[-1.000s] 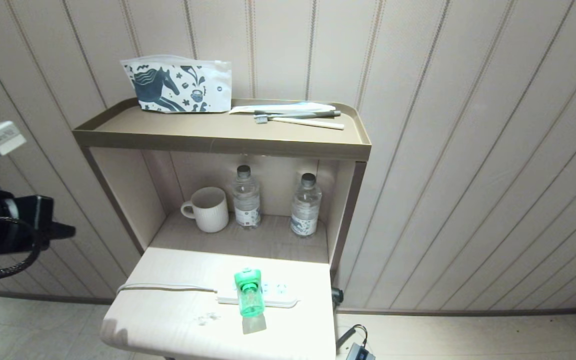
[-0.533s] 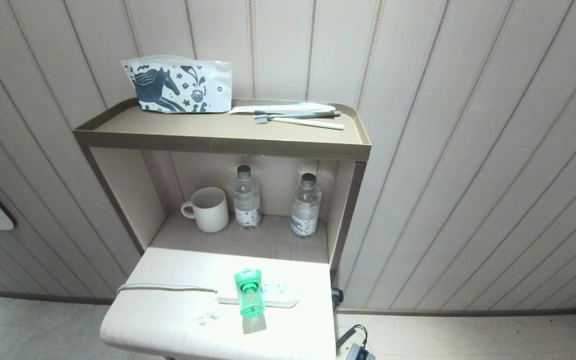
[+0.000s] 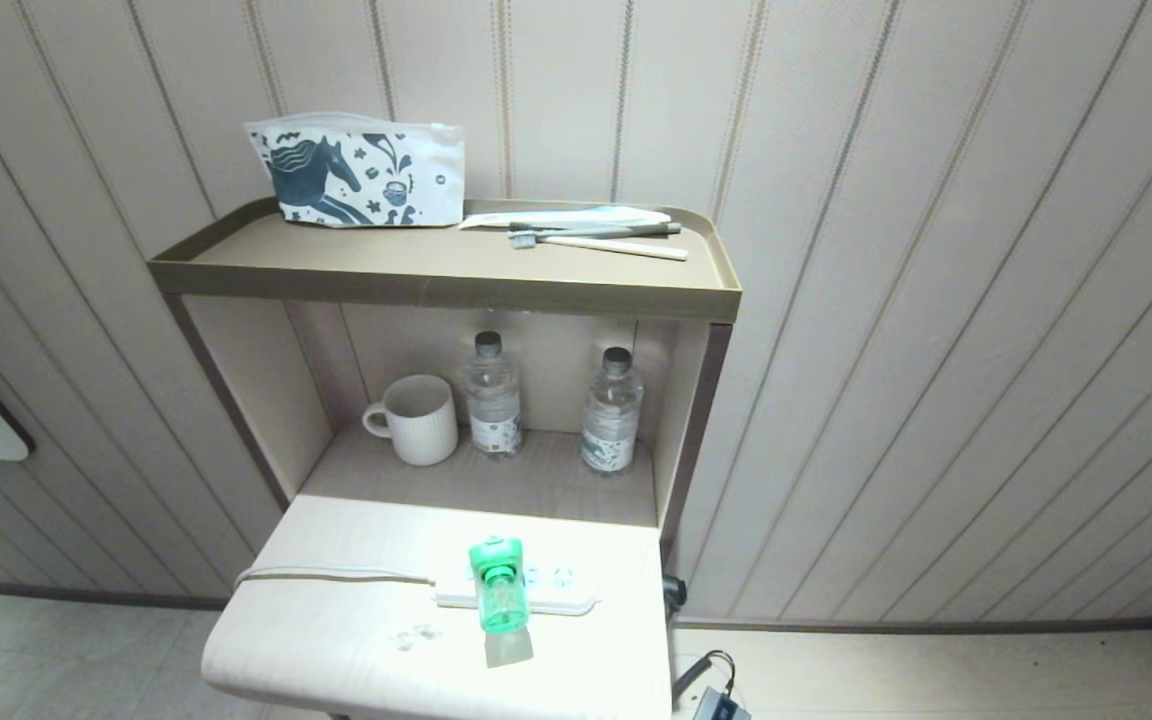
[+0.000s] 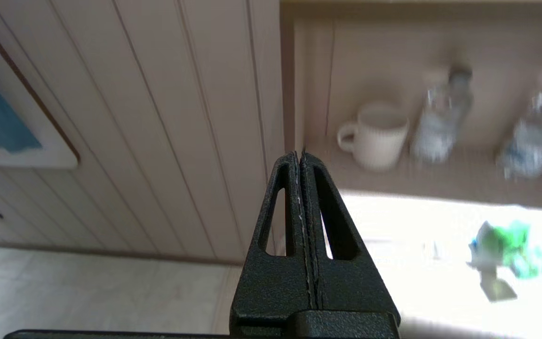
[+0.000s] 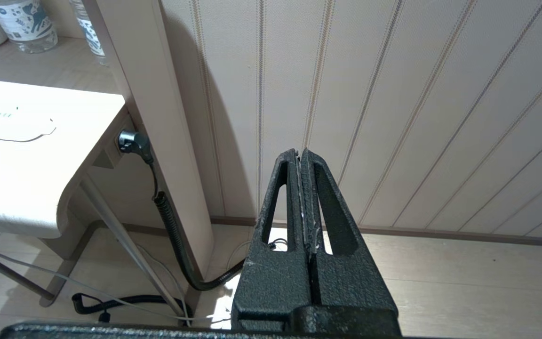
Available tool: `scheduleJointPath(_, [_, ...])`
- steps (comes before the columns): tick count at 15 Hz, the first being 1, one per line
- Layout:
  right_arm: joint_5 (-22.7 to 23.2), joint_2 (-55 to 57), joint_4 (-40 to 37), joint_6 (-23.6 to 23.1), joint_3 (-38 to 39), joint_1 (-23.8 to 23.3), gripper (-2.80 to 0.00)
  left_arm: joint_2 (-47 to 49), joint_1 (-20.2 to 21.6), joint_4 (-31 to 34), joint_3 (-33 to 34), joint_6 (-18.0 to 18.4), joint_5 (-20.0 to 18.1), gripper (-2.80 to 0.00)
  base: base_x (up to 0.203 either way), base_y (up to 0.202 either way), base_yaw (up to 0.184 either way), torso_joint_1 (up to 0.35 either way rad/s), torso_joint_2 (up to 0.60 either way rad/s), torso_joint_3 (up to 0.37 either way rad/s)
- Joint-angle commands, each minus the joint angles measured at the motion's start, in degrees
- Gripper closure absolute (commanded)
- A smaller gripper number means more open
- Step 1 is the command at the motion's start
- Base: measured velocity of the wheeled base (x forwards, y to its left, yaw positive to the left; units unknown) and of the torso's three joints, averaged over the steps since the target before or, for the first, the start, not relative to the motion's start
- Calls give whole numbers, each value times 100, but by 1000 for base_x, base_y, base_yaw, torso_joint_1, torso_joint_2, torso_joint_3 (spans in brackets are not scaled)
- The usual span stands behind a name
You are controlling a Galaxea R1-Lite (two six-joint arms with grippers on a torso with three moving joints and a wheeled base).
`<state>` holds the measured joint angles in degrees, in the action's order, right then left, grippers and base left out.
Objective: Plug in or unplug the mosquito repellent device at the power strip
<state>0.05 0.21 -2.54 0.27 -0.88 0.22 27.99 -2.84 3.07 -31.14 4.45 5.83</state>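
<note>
table (image 3: 336,620) | on it: power strip (image 3: 556,592), cord (image 3: 336,575)

A mug (image 3: 419,418) stands beside two water bottles (image 3: 493,397).

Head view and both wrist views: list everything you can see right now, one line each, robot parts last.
mosquito repellent device: 1, green, plugged into the strip
power strip: 1, white, on the lower table
mug: 1, white, in the niche
water bottles: 2, clear, in the niche beside the mug
pouch: 1, white and blue, top shelf
toothbrushes: 2, grey and white, top shelf
left gripper: fingers shut, empty
right gripper: fingers shut, empty, by the wall
</note>
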Motion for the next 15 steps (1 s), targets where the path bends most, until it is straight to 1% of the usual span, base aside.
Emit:
scheduleJointPath(1, [1, -2, -1, 0, 0, 4, 0, -1195, 38, 204, 893, 38, -75, 0, 0, 0, 0, 0, 0, 0])
scheduleJointPath(2, [4, -3, -1, 0, 0, 4, 0, -1594, 114, 255, 1403, 87, -248, 0, 0, 0, 0, 0, 0, 0])
scheduleJointPath(4, [4, 2, -1, 0, 0, 4, 0, -2406, 210, 289, 2271, 261, -727, 0, 0, 0, 0, 0, 0, 0])
scheduleJointPath(5, [4, 6, -1, 0, 0, 4, 0, -2660, 242, 273, 2617, 343, -880, 0, 0, 0, 0, 0, 0, 0])
scheduleJointPath(6, [4, 4, -1, 0, 0, 4, 0, -2798, 272, 78, 2853, 425, -980, 0, 0, 0, 0, 0, 0, 0])
scheduleJointPath(7, [4, -3, -1, 0, 0, 4, 0, -2799, 279, -201, 3068, 485, -943, 0, 0, 0, 0, 0, 0, 0])
scheduleJointPath(8, [4, -3, -1, 0, 0, 4, 0, -2799, 283, -315, 3114, 454, -854, 0, 0, 0, 0, 0, 0, 0])
scheduleJointPath(9, [4, 5, -1, 0, 0, 4, 0, -2799, 284, -251, 3114, 176, -747, 0, 0, 0, 0, 0, 0, 0])
scheduleJointPath(12, [4, -3, -1, 0, 0, 4, 0, -2799, 284, -250, 3114, -32, -696, 0, 0, 0, 0, 0, 0, 0])
scheduleJointPath(13, [4, -3, -1, 0, 0, 4, 0, -2799, 284, -259, 3114, -329, -626, 0, 0, 0, 0, 0, 0, 0])
scheduleJointPath(15, [4, -3, -1, 0, 0, 4, 0, -2790, 284, -263, 3114, -374, -601, 0, 0, 0, 0, 0, 0, 0])
